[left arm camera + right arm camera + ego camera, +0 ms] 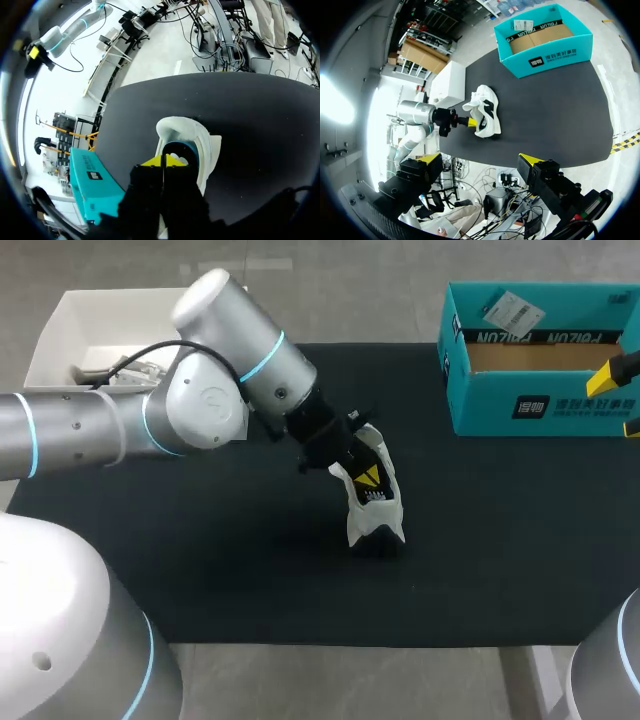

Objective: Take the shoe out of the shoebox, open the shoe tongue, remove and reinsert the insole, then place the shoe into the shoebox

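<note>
White-and-black sneaker (372, 512) is standing on the mat at frame centre, the left gripper's shut fingertips inside its opening, likely so it gets pulled open. Right gripper (479, 160) is parked, spread wide, at the teal cardboard shoebox (540, 405), upper right.

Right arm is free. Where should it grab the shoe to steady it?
Probably the toe end of the shoe, pinched across its narrow width. Come in from the right: the left gripper occupies the collar, and the open right gripper has bare mat between it and that side.
</note>
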You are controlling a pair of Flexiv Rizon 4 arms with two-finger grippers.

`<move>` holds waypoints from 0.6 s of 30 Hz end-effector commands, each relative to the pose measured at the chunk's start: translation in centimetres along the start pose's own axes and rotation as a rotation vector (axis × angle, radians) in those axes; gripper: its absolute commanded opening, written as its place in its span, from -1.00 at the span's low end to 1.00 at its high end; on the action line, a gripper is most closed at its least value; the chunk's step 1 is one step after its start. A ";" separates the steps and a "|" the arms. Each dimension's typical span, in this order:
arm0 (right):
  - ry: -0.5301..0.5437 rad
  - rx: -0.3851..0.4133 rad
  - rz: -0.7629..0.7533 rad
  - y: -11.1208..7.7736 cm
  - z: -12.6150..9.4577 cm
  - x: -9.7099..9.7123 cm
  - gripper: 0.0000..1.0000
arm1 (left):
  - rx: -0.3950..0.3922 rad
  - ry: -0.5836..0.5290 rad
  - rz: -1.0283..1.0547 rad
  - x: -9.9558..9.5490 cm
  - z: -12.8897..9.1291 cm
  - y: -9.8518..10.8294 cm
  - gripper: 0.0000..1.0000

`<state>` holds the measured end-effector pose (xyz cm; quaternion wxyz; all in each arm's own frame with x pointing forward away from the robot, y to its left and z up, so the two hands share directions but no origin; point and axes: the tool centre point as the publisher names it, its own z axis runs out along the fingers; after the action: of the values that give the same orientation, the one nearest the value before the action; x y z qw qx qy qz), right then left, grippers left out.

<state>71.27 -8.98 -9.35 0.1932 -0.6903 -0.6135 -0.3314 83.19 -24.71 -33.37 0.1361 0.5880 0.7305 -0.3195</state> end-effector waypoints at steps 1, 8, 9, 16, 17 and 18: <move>-0.001 0.004 0.001 0.2 0.1 0.0 1.00 | 0.021 0.038 0.021 -0.2 -0.1 0.2 -1.00; -0.001 0.004 0.001 0.2 0.1 0.0 1.00 | 0.039 0.110 0.137 0.5 0.5 1.1 -1.00; -0.001 0.004 0.001 0.2 0.1 0.0 1.00 | 0.019 0.129 0.158 0.7 0.8 1.1 -1.00; -0.001 0.004 0.001 0.2 0.1 0.0 1.00 | -0.013 0.148 0.183 0.8 2.0 1.0 -1.00; -0.001 0.004 0.001 0.2 0.1 0.0 1.00 | -0.024 0.153 0.180 0.8 2.2 0.9 -1.00; -0.001 0.004 0.001 0.2 0.1 0.0 1.00 | -0.030 0.165 0.179 0.8 2.4 0.7 -1.00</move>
<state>71.27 -8.98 -9.35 0.1932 -0.6903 -0.6135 -0.3314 83.68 -24.91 -35.53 0.1131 0.6733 0.6844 -0.2561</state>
